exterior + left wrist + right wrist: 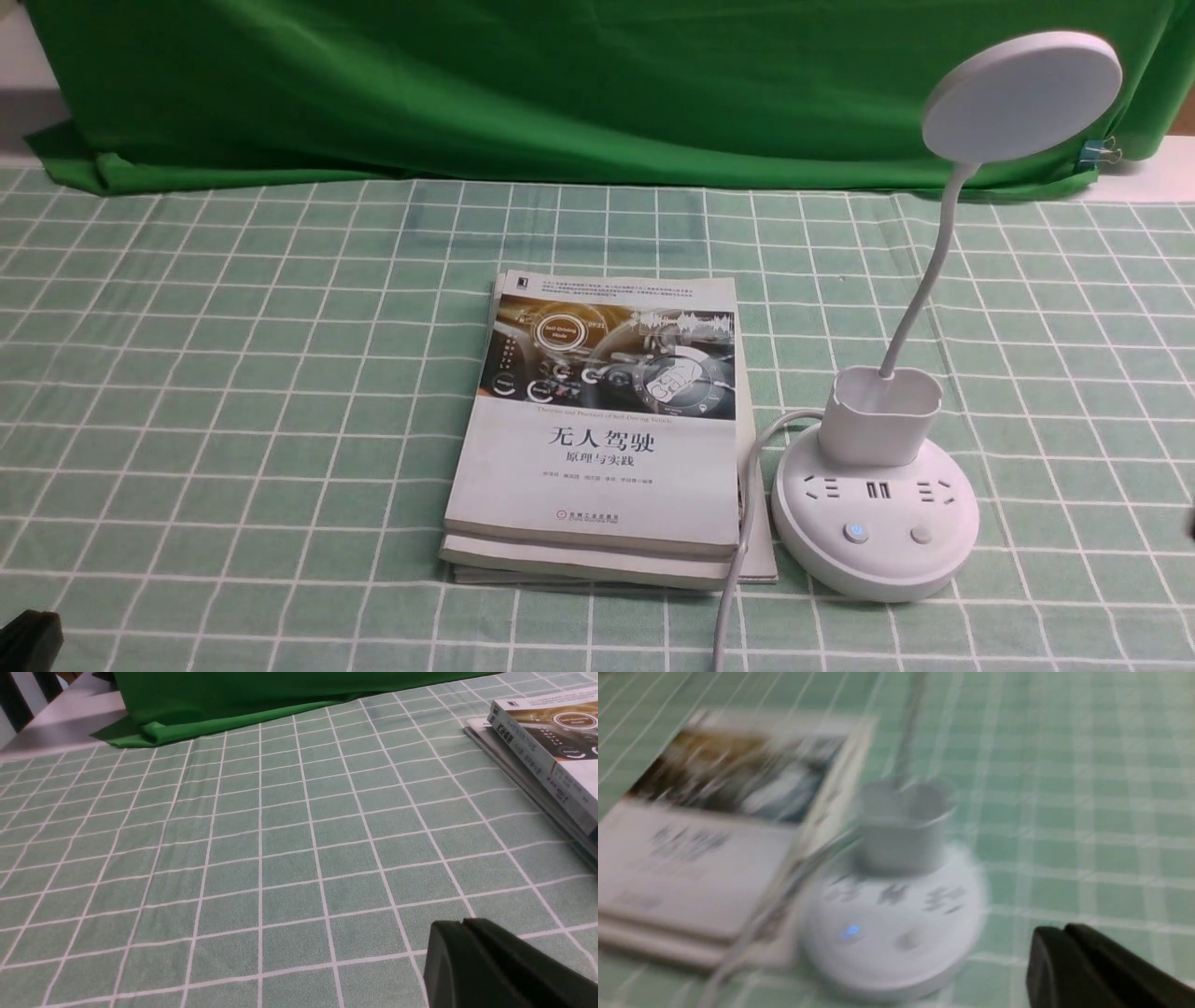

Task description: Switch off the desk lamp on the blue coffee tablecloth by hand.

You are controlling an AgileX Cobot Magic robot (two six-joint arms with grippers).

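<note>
While a blue glow sits on one of its two buttons, the desk lamp (878, 509) stands upright on the blue coffee tablecloth (233, 373), and it's our landmark for everything else. The round base lies flat on the cloth, with sockets across the top and an oval cup behind them. Out of the cup the thin neck curves up to the disc head (1022, 93), hanging above and behind the base. The lit button (855, 532) and its plain neighbour (921, 535) sit on the base's near rim, facing the robot. That's handy, I'd say: a press from above reaches them without passing neck or cup. Whether the head itself is shining I cannot tell.

Out from the lamp now. The white cord (738, 560) leaves the base on its left and runs toward the robot, along the edge of a stack of books (597, 420) lying just left of the base. Well behind the lamp hangs the dark green backdrop (560, 84).

The right gripper (1062, 928) hovers off to the lamp's right, apart from the base. Its fingers are pressed together with only a seam between, a blunt tip suited to poking a button. The left gripper (462, 924), fingers likewise together and empty, sits well to the lamp's left, beyond the books, low over bare cloth, out of the way. My read: no press yet. Next comes lining that tip over a button, and which of the two switches the light I cannot say.
</note>
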